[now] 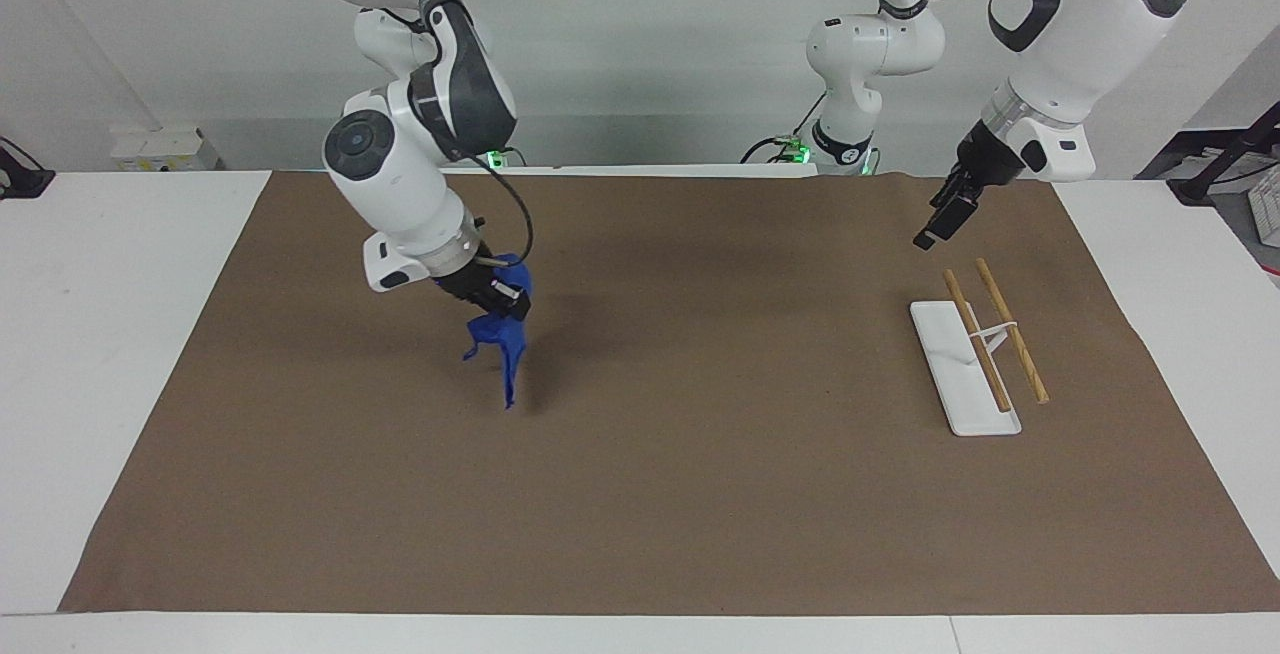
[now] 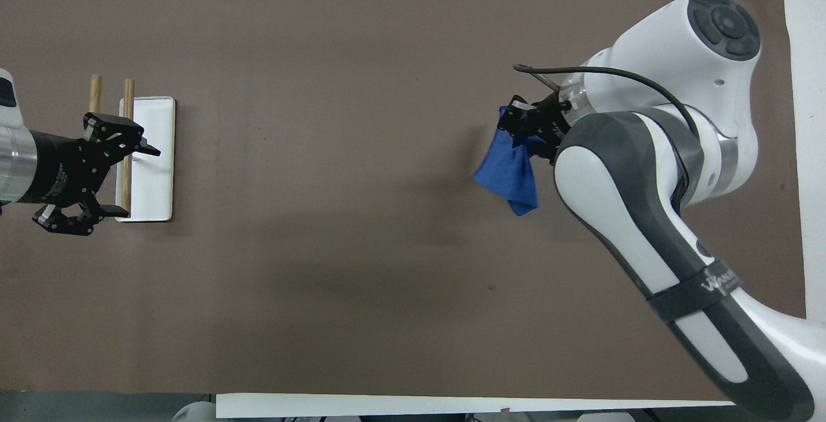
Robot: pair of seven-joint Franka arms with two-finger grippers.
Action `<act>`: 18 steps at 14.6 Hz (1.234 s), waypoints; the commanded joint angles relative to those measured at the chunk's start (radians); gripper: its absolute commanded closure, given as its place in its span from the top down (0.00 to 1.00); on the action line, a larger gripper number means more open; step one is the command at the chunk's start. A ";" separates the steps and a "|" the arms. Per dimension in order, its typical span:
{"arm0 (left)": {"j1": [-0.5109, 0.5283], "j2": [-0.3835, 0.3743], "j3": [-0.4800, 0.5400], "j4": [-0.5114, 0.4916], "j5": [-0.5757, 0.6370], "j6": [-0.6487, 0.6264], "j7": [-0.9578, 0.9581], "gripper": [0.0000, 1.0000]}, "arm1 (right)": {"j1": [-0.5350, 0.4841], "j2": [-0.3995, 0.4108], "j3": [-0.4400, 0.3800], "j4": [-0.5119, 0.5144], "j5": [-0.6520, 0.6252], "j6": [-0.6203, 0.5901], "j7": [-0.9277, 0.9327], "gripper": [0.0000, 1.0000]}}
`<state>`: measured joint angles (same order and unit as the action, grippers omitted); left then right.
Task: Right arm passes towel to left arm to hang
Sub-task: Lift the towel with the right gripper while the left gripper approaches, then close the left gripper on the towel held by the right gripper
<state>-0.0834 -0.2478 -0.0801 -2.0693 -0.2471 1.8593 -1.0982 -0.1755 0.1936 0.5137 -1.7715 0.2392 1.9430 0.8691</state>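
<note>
My right gripper (image 1: 503,300) is shut on the bright blue towel (image 1: 500,354) and holds it up in the air. The towel hangs bunched below the fingers, its lowest tip just above the brown mat (image 1: 700,474). In the overhead view the right gripper (image 2: 526,126) and the towel (image 2: 510,173) are over the mat toward the right arm's end. My left gripper (image 1: 940,219) is open and empty, raised over the mat beside the rack. In the overhead view the left gripper (image 2: 97,177) covers part of the rack.
A rack with a white base (image 1: 960,374) and two wooden rods (image 1: 1012,330) on a thin white stand sits toward the left arm's end; its base (image 2: 155,151) also shows from overhead. The brown mat covers most of the white table (image 1: 100,334).
</note>
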 commanded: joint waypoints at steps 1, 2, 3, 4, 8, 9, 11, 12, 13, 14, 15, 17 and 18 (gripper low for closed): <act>-0.010 -0.035 0.005 -0.078 -0.131 0.090 -0.202 1.00 | -0.018 0.010 0.078 0.020 0.130 0.074 0.196 0.00; -0.010 -0.034 0.005 -0.103 -0.176 0.109 -0.262 1.00 | -0.018 0.015 0.110 0.020 0.164 0.127 0.258 0.00; -0.013 -0.036 0.003 -0.133 -0.198 0.136 -0.306 1.00 | -0.013 0.021 0.136 0.018 0.202 0.180 0.307 0.00; -0.019 -0.039 0.000 -0.156 -0.219 0.159 -0.351 1.00 | -0.007 0.032 0.172 0.018 0.259 0.256 0.368 0.00; -0.117 -0.041 0.000 -0.184 -0.296 0.216 -0.480 1.00 | 0.037 0.076 0.278 0.017 0.333 0.529 0.511 0.00; -0.142 -0.038 0.000 -0.186 -0.297 0.259 -0.523 1.00 | 0.050 0.089 0.298 0.017 0.334 0.588 0.543 0.00; -0.160 -0.038 -0.001 -0.190 -0.308 0.279 -0.534 1.00 | 0.062 0.104 0.345 0.018 0.334 0.675 0.591 0.00; -0.162 -0.038 -0.001 -0.192 -0.329 0.291 -0.535 1.00 | 0.068 0.112 0.364 0.018 0.334 0.710 0.609 0.00; -0.164 -0.036 -0.006 -0.196 -0.346 0.323 -0.537 1.00 | 0.079 0.125 0.373 0.018 0.334 0.744 0.623 0.00; -0.164 -0.031 -0.019 -0.201 -0.366 0.371 -0.539 1.00 | 0.085 0.130 0.374 0.018 0.334 0.764 0.634 0.00; -0.160 -0.025 -0.021 -0.203 -0.392 0.406 -0.540 1.00 | 0.086 0.132 0.378 0.018 0.334 0.772 0.639 0.00; -0.148 -0.013 -0.020 -0.196 -0.409 0.429 -0.540 1.00 | 0.087 0.135 0.388 0.018 0.334 0.772 0.640 0.00; -0.148 -0.013 -0.020 -0.198 -0.409 0.429 -0.540 1.00 | 0.087 0.135 0.388 0.018 0.334 0.772 0.640 0.00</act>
<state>-0.2348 -0.2546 -0.0962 -2.2475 -0.6353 2.2545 -1.6259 -0.0782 0.3128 0.8801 -1.7638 0.5572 2.6956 1.5036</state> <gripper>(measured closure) 0.000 0.850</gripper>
